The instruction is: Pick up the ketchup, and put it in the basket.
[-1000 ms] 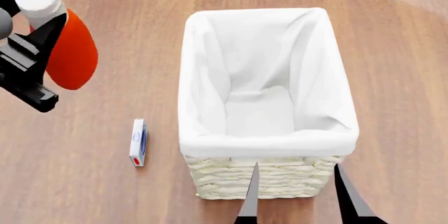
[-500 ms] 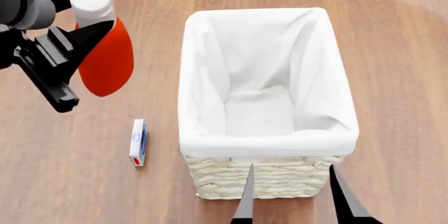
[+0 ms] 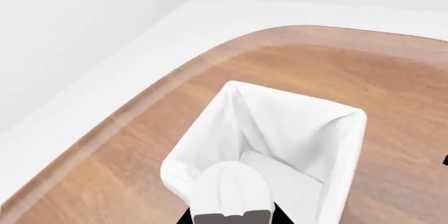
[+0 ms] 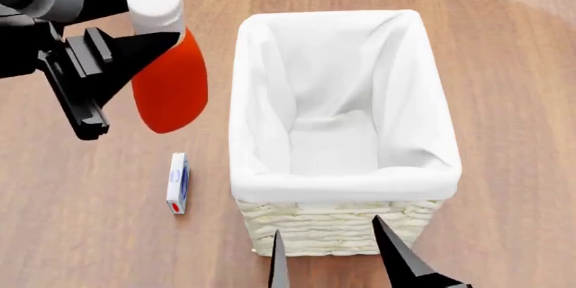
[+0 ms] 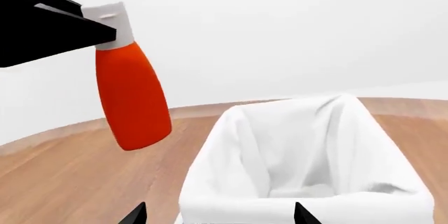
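Observation:
The ketchup [image 4: 171, 89] is an orange-red bottle with a white cap. It hangs tilted in the air just left of the basket [image 4: 342, 183], outside its rim. My left gripper [image 4: 153, 28] is shut on the bottle's neck under the cap. In the right wrist view the ketchup [image 5: 133, 98] hangs beside the basket [image 5: 308, 200], higher than its rim. In the left wrist view only the white cap [image 3: 231, 190] shows, with the basket [image 3: 353, 129] beyond it. My right gripper [image 4: 326, 227] stands open at the basket's near end, holding nothing.
A small white, blue and red box [image 4: 178, 182] lies on the wooden table [image 4: 81, 234] left of the basket's near corner. The table's curved far edge [image 3: 140, 98] meets a white surface beyond it.
My left gripper has carried the ketchup to the right, toward the basket's left wall. The right gripper's fingertips have shifted left along the basket's near end.

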Motion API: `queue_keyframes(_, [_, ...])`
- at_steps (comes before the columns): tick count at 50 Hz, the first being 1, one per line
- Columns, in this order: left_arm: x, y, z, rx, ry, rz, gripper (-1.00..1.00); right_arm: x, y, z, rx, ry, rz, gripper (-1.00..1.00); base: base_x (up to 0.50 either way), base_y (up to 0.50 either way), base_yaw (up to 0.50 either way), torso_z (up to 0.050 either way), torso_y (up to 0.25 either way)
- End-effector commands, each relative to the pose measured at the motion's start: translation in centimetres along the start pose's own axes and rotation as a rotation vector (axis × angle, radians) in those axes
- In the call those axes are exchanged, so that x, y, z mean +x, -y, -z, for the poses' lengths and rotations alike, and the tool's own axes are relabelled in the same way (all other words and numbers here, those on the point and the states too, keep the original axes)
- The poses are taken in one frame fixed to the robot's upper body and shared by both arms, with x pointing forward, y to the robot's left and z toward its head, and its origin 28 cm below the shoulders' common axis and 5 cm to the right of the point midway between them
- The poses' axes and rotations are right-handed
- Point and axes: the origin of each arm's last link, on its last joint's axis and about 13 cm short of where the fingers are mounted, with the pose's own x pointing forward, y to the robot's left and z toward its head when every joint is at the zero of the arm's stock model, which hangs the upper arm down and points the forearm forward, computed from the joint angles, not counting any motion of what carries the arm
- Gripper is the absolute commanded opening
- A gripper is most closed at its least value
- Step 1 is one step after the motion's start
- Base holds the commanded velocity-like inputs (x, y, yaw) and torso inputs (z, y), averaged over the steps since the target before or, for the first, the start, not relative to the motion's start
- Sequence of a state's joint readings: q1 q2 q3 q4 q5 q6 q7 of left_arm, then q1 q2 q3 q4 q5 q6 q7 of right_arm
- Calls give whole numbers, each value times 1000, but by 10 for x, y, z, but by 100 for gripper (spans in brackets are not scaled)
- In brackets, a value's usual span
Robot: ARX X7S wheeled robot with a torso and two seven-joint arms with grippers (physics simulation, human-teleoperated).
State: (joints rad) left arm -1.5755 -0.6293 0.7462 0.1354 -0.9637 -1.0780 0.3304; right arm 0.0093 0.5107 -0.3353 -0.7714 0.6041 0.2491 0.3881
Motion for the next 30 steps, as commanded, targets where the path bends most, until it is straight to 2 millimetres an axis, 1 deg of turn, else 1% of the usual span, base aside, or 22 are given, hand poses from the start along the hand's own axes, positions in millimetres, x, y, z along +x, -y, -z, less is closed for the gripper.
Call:
queue_keyframes(1, [3, -7, -12, 29, 19, 50, -100, 8, 9, -12, -29, -31, -96, 100, 0, 0, 0, 0, 0])
queue_keyframes(3, [3, -8, -14, 26, 18, 47, -100, 12, 11, -12, 38, -51, -126, 100, 0, 0, 0, 0, 0])
queue_keyframes(4, [3, -8, -15, 25, 13, 47, -100, 16, 12, -12, 1, -57, -129, 100, 0, 0, 0, 0, 0])
queue_keyframes(8, [-1, -5, -18, 15, 15, 65, -100, 25, 14, -11, -1, -81, -156, 100, 0, 0, 0, 0, 0])
queue_keyframes(14, [0, -6, -16, 17, 2, 65, -100, 35, 13, -10, -33, -106, -189, 100, 0, 0, 0, 0, 2])
queue_keyframes(15, [0, -6, -16, 17, 6, 62, -100, 38, 13, -8, -69, -115, -199, 100, 0, 0, 0, 0, 0])
queue_keyframes(30, [-2, -3, -15, 20, -15, 77, -100, 56, 4, -8, -69, -116, -242, 100, 0, 0, 0, 0, 0])
